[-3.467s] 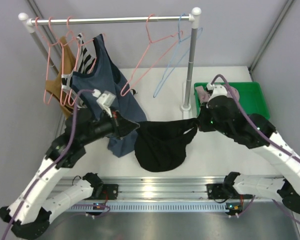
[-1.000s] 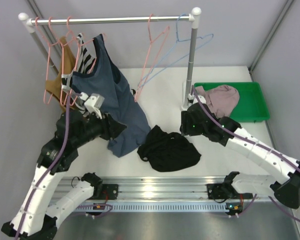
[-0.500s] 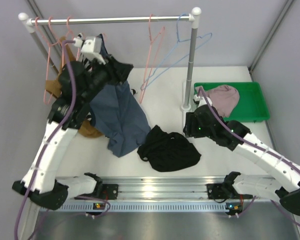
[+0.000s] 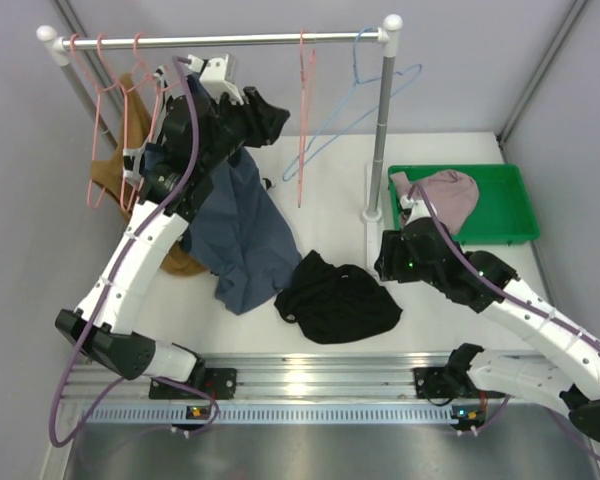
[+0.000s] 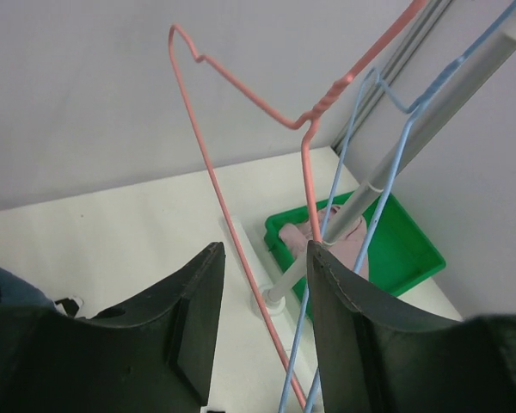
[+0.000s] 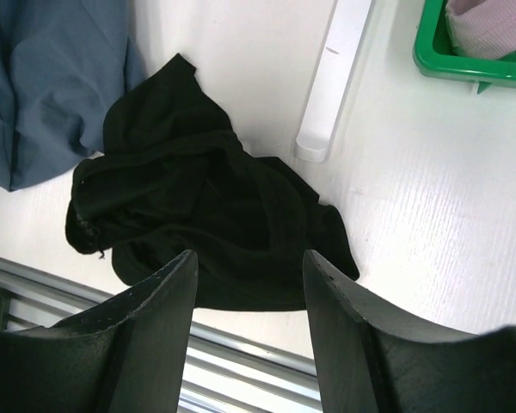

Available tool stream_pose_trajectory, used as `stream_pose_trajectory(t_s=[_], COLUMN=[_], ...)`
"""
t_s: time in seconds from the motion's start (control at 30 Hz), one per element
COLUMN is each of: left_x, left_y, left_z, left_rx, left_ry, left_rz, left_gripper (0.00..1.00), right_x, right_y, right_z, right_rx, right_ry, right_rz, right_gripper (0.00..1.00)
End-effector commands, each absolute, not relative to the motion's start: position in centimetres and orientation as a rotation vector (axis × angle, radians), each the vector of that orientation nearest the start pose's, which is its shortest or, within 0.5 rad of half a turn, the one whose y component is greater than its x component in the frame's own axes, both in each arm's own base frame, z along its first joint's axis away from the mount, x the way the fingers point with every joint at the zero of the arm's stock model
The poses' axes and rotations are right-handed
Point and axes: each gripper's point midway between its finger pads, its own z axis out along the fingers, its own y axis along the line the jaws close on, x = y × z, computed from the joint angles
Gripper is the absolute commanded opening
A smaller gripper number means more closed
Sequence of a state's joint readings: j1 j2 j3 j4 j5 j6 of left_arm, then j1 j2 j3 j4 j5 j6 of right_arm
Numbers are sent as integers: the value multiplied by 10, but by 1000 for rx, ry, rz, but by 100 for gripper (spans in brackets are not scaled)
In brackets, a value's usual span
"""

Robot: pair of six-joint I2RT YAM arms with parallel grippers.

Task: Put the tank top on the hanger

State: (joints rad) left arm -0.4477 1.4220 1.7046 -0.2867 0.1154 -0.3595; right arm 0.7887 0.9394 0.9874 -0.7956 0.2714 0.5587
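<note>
a white table (image 4: 330,170) carries a silver metal rail on white posts (image 4: 230,40), from which a soft slate-blue tank top (image 4: 245,230) hangs. the floppy black tank top (image 4: 335,300) lies crumpled on the table below the right gripper (image 6: 248,267), whose fingers are apart and empty. the left gripper (image 5: 262,258), also spread, is raised by the thin salmon-pink wire hanger (image 5: 327,96), seemingly not touching it. a light-blue wire hanger (image 4: 370,105) hangs just beside.

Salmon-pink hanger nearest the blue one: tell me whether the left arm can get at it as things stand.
Probably yes. The left gripper is open up by the rail, and the hanger hangs bare just ahead of it, nothing between; the light-blue hanger alongside might crowd the grasp.
</note>
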Motion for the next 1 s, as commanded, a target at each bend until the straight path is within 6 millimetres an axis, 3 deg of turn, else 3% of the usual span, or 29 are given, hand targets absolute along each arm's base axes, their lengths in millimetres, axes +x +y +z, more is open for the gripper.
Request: stream_pose_trajectory(t_s=[0.0,0.1,0.13,0.33,0.5,0.97], left_x=[368,368,362,372,383,392], left_y=[-216,-234,-244,-263,-261,-262], left_z=[524,522,531,513,498,478], left_rx=[178,229,235,217,157,153], left_ry=[1417,1433,1424,1481,1533,1600], left_rz=[-728,-722,-710,-553,-399,-273], left_gripper=[49,49,49,50,50,49], right_x=[205,204,204,202,200,196], right_y=[162,162,162,163,158,154], right_z=[204,202,202,203,203,204], right_rx=[-88,-86,-85,-83,-79,-64], right_ry=[2299,2302,2301,2298,2297,2292], right_rz=[375,378,382,394,385,390], right_gripper=[52,53,53,52,52,52])
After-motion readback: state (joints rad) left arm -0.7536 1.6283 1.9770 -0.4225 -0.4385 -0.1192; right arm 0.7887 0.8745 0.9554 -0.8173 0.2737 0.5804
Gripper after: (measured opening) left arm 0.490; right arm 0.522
